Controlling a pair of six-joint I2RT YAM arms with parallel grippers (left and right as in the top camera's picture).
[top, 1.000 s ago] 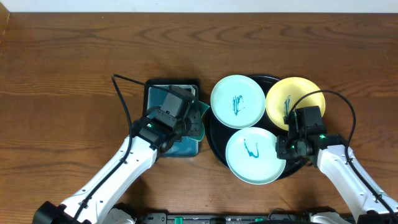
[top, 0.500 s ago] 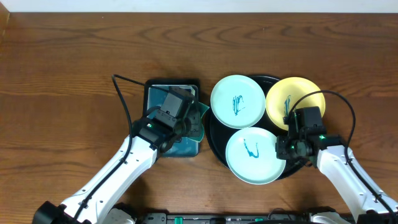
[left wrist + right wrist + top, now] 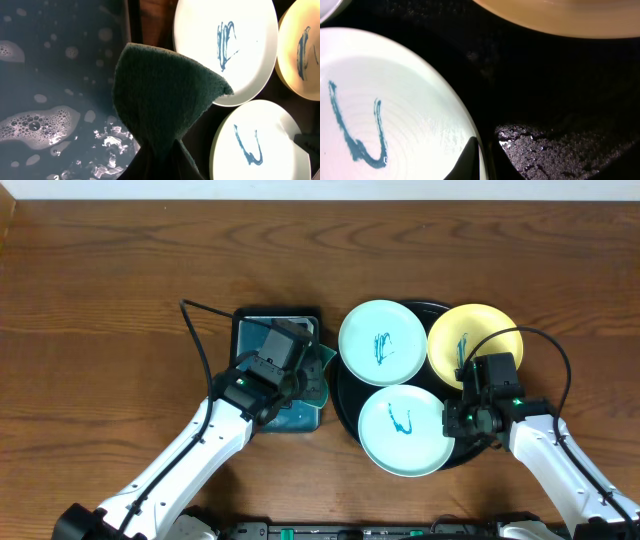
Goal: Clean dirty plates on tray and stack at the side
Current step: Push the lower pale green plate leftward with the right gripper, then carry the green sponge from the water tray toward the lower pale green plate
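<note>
Right arm reaches in from the lower right, wrist low over the black tray (image 3: 343, 395) — right gripper (image 3: 458, 420) pinched on the right rim of the front plate (image 3: 400, 432), one finger (image 3: 469, 156) lying on its face. Rear mint plate (image 3: 383, 343) and yellow plate (image 3: 476, 345) sit behind it on the tray, all three scribbled teal. Left arm bends over the teal tray (image 3: 250, 325) — left gripper (image 3: 305, 372) clamps a dark green sponge (image 3: 160, 95) above soapy water (image 3: 45, 125)
</note>
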